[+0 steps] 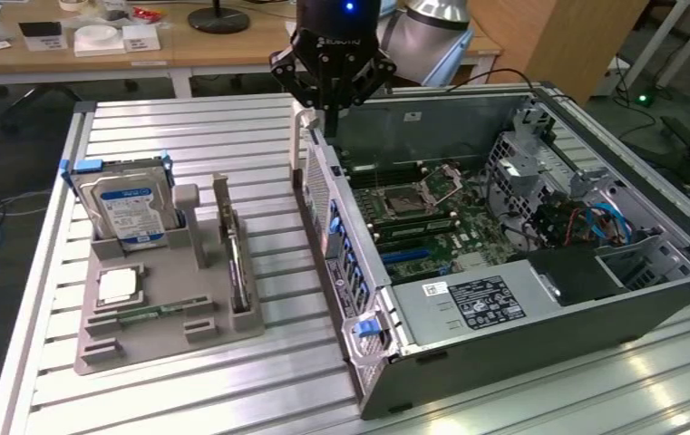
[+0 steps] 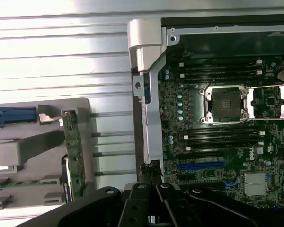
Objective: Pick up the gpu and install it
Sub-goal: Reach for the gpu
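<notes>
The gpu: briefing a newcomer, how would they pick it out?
Beside the open computer case lies a grey holder tray on the table. The gpu stands on edge in the tray's slot nearest the case: a thin green card, unlike the boxy blue-labelled hard drive.

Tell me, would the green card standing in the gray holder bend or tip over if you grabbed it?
Probably stiff, not floppy: the green card is a flat board standing straight on its thin edge. It might tip if nudged sideways, since only the gray holder props it up. Likely fragile too, with small parts on it.
</notes>
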`<state>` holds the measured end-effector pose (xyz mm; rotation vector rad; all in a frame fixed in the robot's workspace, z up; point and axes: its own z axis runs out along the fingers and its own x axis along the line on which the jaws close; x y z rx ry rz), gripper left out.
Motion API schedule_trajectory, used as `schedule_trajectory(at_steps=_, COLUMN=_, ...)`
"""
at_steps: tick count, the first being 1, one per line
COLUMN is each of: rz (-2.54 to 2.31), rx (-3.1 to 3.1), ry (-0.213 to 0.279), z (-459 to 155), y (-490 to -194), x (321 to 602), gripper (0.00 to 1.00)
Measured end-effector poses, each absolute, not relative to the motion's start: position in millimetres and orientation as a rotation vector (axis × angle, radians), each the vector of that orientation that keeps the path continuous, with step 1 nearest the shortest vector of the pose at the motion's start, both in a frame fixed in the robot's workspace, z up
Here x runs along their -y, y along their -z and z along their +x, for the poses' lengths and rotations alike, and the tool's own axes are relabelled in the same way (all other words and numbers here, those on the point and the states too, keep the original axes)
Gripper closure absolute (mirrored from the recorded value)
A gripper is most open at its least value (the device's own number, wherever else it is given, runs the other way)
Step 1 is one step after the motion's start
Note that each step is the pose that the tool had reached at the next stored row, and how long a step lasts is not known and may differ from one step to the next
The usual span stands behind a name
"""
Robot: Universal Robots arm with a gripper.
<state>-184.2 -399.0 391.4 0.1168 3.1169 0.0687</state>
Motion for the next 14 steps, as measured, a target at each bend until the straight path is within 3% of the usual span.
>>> schedule_trajectory(at_steps=14, rz=0.117, rx=-3.118, ry=-0.069, z=-206, y=-391, x=399, gripper=0.89)
